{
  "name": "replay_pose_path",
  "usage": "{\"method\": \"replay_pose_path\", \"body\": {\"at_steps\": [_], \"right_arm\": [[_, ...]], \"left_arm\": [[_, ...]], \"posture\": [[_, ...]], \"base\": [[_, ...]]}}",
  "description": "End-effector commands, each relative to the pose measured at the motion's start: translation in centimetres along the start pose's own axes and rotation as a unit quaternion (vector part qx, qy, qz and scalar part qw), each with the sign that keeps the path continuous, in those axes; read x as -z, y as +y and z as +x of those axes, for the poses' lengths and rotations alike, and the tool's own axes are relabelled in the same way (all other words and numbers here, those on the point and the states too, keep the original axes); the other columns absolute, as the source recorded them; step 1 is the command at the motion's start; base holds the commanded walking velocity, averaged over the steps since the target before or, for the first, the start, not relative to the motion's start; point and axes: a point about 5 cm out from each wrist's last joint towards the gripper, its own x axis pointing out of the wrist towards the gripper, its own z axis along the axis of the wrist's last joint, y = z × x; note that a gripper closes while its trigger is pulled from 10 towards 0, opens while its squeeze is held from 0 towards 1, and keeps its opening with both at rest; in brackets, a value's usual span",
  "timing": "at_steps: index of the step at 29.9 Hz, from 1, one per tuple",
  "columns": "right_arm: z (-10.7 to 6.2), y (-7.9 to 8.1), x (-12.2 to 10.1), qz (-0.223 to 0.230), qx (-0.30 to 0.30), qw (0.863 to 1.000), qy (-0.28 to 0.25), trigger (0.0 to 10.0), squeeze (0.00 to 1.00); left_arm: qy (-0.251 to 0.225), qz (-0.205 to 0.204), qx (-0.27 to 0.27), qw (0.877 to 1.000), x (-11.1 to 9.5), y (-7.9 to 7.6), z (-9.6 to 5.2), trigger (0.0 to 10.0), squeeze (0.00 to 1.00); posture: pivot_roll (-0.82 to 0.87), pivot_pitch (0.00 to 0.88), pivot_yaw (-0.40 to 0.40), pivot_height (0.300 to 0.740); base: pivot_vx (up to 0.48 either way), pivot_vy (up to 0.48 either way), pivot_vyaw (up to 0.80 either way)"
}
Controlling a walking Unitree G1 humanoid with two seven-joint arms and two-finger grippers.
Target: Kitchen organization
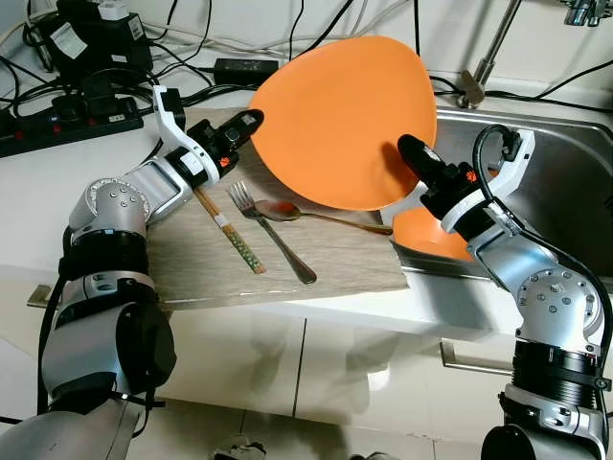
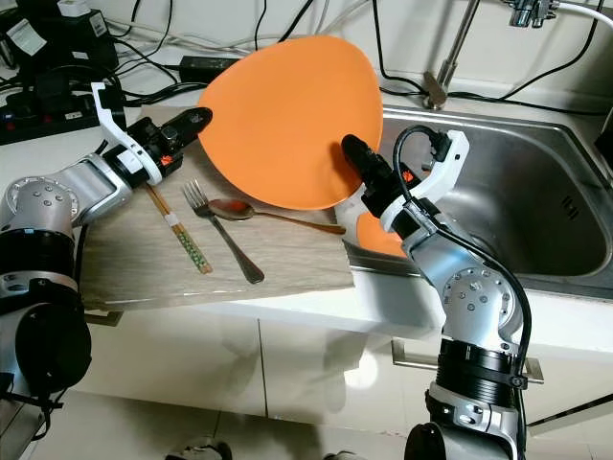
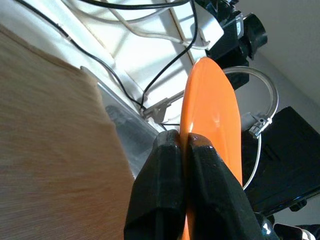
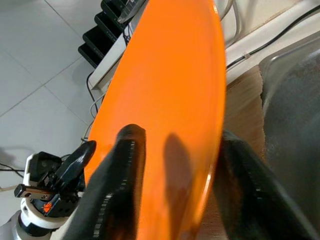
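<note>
Nearest me on the counter [image 1: 38, 206] I see one beige mat [image 1: 326, 264] with one fork [image 1: 270, 232], one spoon [image 1: 316, 215] and one pair of chopsticks [image 1: 230, 233] lying flat, side by side. Above them, one big orange plate [image 1: 343, 120] is held up tilted, over the mat's far-right corner and the sink edge. I have the left gripper [image 1: 251, 122] pinched on its left rim, fingers [image 3: 172, 150] closed either side. Right gripper [image 1: 406, 153] is open around the lower-right rim, one finger [image 4: 127, 150] in front of the face. Second orange plate [image 1: 426, 235] sits in the sink [image 1: 565, 182] under the right arm. Farther back: one faucet [image 1: 484, 62], power strips [image 1: 57, 129] and cables by the wall.
</note>
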Motion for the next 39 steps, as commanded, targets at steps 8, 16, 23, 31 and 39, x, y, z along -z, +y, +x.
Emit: {"method": "replay_pose_path", "body": {"at_steps": [8, 16, 23, 31, 39], "right_arm": [[0.3, 0.4, -0.4, 0.006, -0.01, 1.0, -0.01, 0.0, 0.0], [0.3, 0.2, -0.8, 0.012, -0.004, 1.0, -0.024, 0.0, 0.0], [0.2, -0.3, -1.6, 0.025, 0.013, 0.998, -0.051, 0.0, 0.0], [0.2, -1.0, -2.9, 0.052, 0.03, 0.994, -0.091, 0.0, 0.0], [0.2, -2.2, -5.0, 0.055, 0.062, 0.987, -0.138, 0.0, 0.0]], "left_arm": [[-0.01, 0.021, 0.017, 1.0, -0.6, -0.8, 0.1, 0.0, 0.0], [0.011, 0.081, -0.002, 0.997, 0.0, -0.8, 0.4, 10.0, 0.0], [0.028, 0.086, -0.009, 0.996, 0.5, -0.7, 0.7, 10.0, 1.0], [0.016, 0.108, -0.033, 0.994, 0.2, -0.3, 0.7, 10.0, 0.18], [-0.032, 0.13, -0.053, 0.99, -0.9, -0.2, 0.6, 10.0, 0.0]], "posture": [[-0.04, 0.0, -0.037, 0.74], [-0.04, 0.0, -0.035, 0.74], [-0.04, 0.0, -0.031, 0.74], [-0.04, 0.0, -0.031, 0.74], [-0.04, 0.0, -0.033, 0.74]], "base": [[0.0, 0.0, 0.0], [0.0, 0.0, 0.0], [0.0, 0.0, 0.0], [0.0, 0.0, 0.0], [0.0, 0.0, 0.0]]}}
